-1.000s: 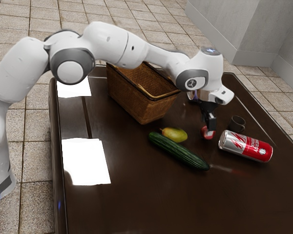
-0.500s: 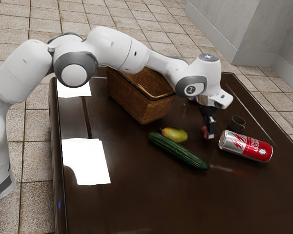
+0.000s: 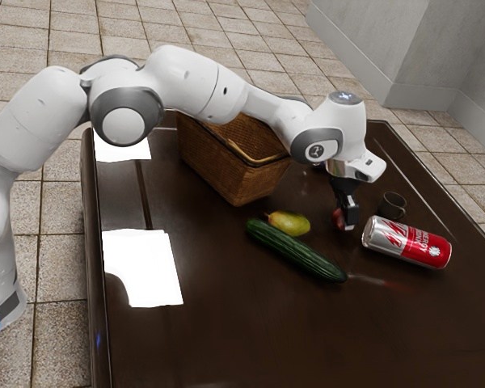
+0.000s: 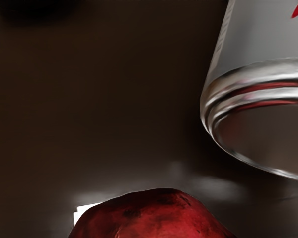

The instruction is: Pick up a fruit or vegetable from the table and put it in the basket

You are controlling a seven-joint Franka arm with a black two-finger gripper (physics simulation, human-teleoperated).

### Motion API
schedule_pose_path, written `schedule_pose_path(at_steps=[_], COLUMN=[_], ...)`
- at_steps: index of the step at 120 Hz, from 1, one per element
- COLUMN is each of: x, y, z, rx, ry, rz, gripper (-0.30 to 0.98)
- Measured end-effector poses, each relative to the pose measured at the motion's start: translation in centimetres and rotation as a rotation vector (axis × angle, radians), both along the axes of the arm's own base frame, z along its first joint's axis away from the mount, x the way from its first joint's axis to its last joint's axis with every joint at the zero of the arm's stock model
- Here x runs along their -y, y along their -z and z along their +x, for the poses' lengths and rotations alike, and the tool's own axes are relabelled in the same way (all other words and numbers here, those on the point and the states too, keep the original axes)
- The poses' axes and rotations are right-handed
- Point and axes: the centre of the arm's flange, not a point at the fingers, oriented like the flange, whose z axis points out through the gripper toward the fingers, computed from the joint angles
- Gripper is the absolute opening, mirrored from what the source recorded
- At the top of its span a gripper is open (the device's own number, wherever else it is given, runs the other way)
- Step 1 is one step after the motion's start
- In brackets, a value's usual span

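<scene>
Low over the table, the black gripper point(image 3: 344, 219) is down at a small red fruit or vegetable point(image 3: 338, 218), partly hiding it. In the wrist view the red piece point(image 4: 154, 218) looms large and rounded at the lower edge, just under the hand. A yellow-green pear or mango point(image 3: 289, 222) and a long dark green cucumber point(image 3: 296, 250) lie close together on the exterior view's left of the gripper. The brown wicker basket point(image 3: 226, 171) stands upright farther back, with part of its rim behind the arm.
A red and silver can point(image 3: 406, 242) lies on its side beside the gripper, its end point(image 4: 258, 119) near the red piece in the wrist view. Behind it stands a small dark cup point(image 3: 393, 204). The dark table point(image 3: 226, 323) has a raised edge.
Over the last second my hand has come down slightly and tilted a little around the red piece, which is more covered now. The basket, cucumber and can have stayed put.
</scene>
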Motion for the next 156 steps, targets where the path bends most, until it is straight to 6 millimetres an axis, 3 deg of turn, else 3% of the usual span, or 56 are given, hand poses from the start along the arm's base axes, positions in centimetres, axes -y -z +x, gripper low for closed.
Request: schedule_pose_path(at_steps=[10,28,38,50,62,73,91,114,131,144,156], x=[0.0,0.1,0.3,0.0,-1.2,-3.2,-7.8,-15.9,-20.5,-22.7,-22.9], y=[-0.5,-3.4,-6.5,-11.9,-17.1,-22.0,-25.9,-25.4,-22.8,-20.3,-19.2], z=[-0.1,-0.2,-0.4,-1.6,-3.6,-6.9,-12.5,-16.2,-18.3,-19.1,-18.9], rx=[0.006,0.045,0.083,0.134,0.172,0.193,0.172,0.09,0.004,-0.055,-0.081], ry=[-0.001,-0.002,0.0,-0.004,-0.017,-0.043,-0.12,-0.258,-0.334,-0.37,-0.371], rz=[0.001,0.003,0.001,0.006,0.018,0.054,0.111,0.137,0.137,0.133,0.132], gripper=[0.44,0.41,0.41,0.41,0.42,0.42,0.42,0.43,0.43,0.42,0.42])
